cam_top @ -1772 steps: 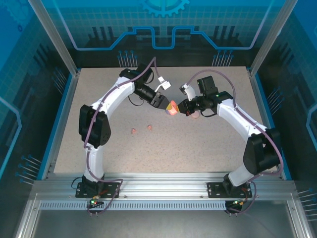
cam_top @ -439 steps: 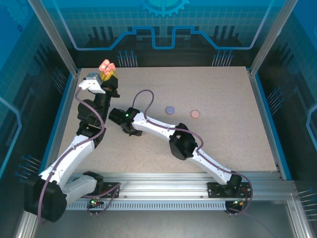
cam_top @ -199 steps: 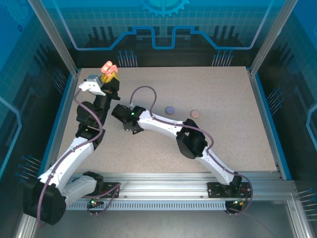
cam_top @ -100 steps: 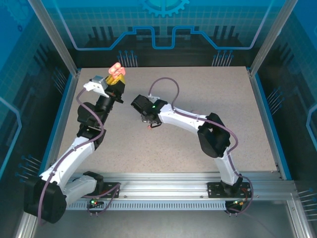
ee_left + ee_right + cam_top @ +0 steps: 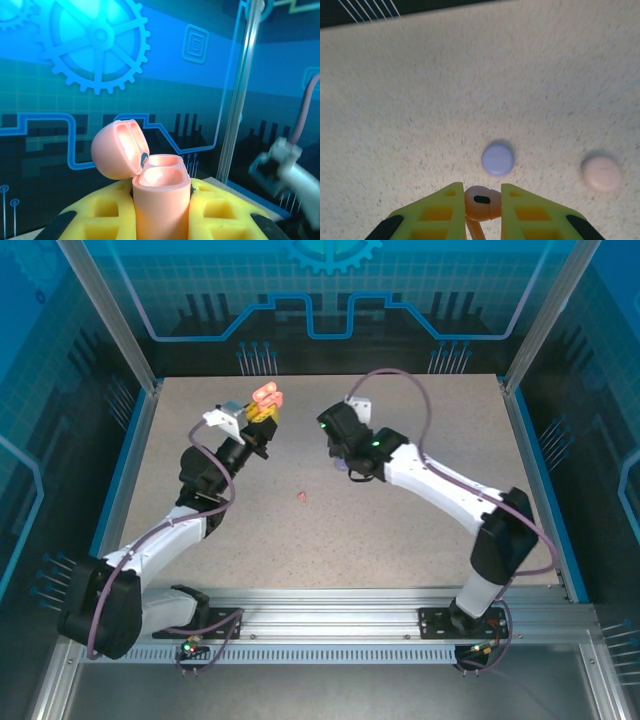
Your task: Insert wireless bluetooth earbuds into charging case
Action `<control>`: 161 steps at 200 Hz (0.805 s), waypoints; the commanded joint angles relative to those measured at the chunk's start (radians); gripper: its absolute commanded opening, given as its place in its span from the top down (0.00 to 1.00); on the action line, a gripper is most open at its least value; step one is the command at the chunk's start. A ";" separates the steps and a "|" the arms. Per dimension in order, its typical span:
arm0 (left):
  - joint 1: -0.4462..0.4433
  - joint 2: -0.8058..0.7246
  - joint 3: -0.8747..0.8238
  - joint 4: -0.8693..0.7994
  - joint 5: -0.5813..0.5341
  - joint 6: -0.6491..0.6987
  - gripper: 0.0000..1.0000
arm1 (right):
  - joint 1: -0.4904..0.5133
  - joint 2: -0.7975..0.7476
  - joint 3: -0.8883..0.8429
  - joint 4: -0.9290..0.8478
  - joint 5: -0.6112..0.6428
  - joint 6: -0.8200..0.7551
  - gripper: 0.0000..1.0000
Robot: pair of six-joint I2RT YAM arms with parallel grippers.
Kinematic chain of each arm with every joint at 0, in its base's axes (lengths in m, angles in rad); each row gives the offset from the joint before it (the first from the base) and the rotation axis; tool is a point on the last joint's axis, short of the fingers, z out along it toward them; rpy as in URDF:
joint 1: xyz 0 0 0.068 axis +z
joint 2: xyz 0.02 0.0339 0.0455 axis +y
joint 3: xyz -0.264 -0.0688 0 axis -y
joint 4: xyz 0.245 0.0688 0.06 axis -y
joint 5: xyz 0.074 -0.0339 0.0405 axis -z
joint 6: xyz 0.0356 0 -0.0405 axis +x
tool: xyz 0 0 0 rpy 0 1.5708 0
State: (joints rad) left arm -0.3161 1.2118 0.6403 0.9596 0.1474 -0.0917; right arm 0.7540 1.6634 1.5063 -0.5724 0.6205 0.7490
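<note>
Left end effector (image 5: 161, 212) clamped on coral case (image 5: 161, 192), lid open, held aloft. Right end effector (image 5: 479, 212) pinching coral earbud (image 5: 480, 201) above worktop (image 5: 395, 100).

Risks:
- Slim pinch. Bud may twist or drop if misaligned at socket.
- Second earbud (image 5: 302, 497) loose on worktop.

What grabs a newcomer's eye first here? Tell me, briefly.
An open coral case, lid flipped back, stands clamped in the left fingers, raised over the far side of the table. The right fingers pinch a coral earbud, with a purple disc and a pink disc lying on the table beyond. One more earbud lies loose mid-table.
</note>
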 commanded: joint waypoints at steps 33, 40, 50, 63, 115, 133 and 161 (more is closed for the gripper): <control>-0.153 0.043 0.027 0.132 -0.125 0.243 1.00 | -0.084 -0.243 -0.078 0.238 -0.124 -0.120 0.82; -0.166 0.051 0.028 0.150 -0.146 0.258 1.00 | -0.091 -0.271 -0.088 0.277 -0.148 -0.128 0.82; -0.177 0.062 0.031 0.177 -0.170 0.260 1.00 | -0.098 -0.302 -0.097 0.319 -0.183 -0.134 0.82; -0.189 0.073 0.041 0.190 -0.187 0.261 1.00 | -0.105 -0.332 -0.101 0.372 -0.232 -0.145 0.82; -0.221 0.150 0.106 0.200 -0.182 0.254 1.00 | -0.107 -0.388 -0.132 0.556 -0.395 -0.126 0.81; -0.232 0.179 0.132 0.206 -0.175 0.256 1.00 | -0.105 -0.389 -0.168 0.640 -0.454 -0.102 0.81; -0.245 0.213 0.171 0.199 -0.156 0.263 1.00 | -0.098 -0.380 -0.220 0.773 -0.537 -0.089 0.81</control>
State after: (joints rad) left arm -0.5461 1.4033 0.7532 1.1053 -0.0143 0.1421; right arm 0.6552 1.2831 1.3216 0.0246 0.1909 0.6399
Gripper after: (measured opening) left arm 0.186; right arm 0.193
